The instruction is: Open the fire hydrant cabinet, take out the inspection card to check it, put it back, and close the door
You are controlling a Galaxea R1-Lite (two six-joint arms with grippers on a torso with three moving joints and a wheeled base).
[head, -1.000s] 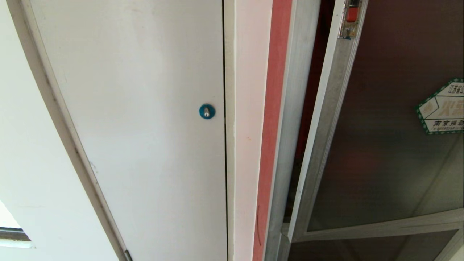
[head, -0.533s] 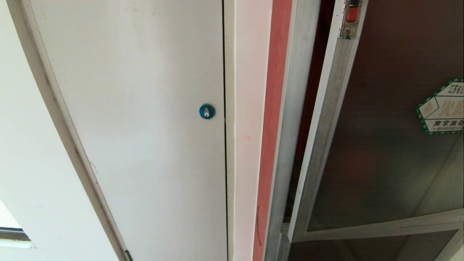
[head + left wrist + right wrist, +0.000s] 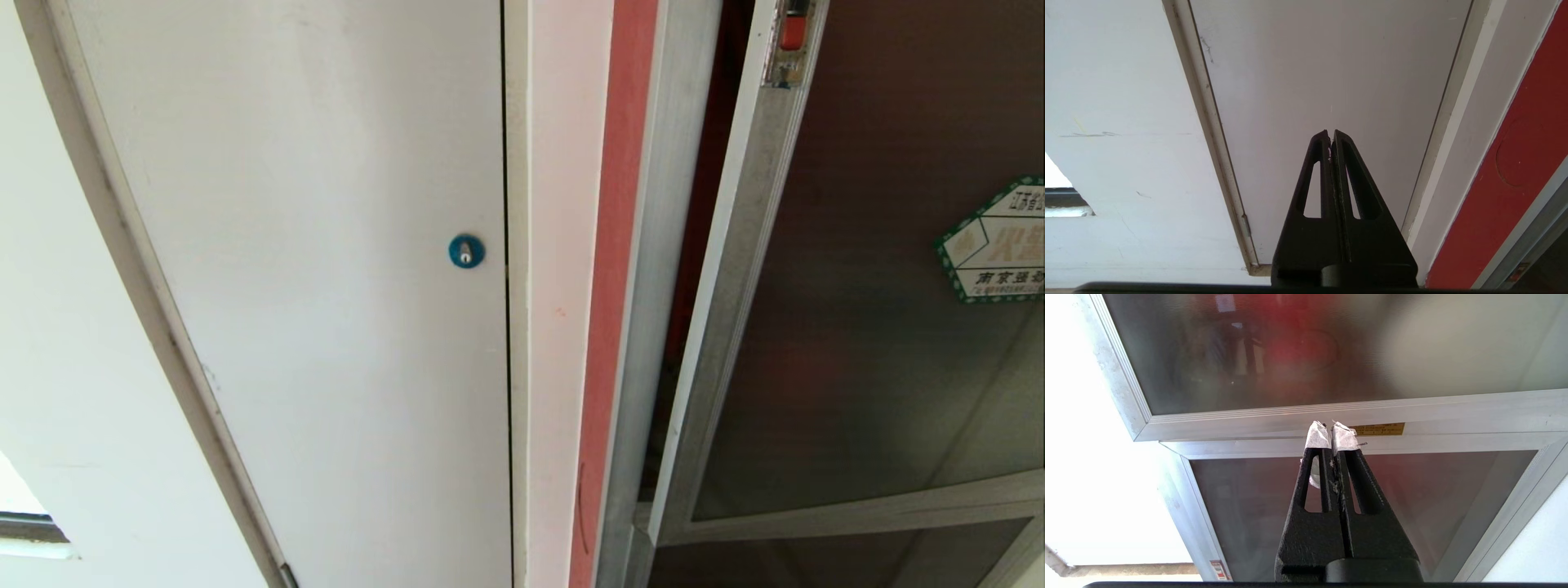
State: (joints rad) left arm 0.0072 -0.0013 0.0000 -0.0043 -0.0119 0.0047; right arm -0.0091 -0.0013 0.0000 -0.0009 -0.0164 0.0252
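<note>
Seemingly nothing has begun: the door [image 3: 857, 327] stands slightly ajar on the fire hydrant cabinet [image 3: 653, 245], right of the white panel [image 3: 326, 245]; left gripper [image 3: 1331, 134] and right gripper [image 3: 1331, 430] are both clenched, empty; next, a jaw must hook the door's frame edge

In the head view, a panel [image 3: 310, 269] is taking up the left, with a round lock [image 3: 466, 251] sitting near its right edge. Right of the panel, the cabinet [image 3: 653, 269] frame is standing, and right of that the door [image 3: 857, 327] is hanging ajar. A sticker [image 3: 996, 241] is sitting on the door's glass near the right edge.
</note>
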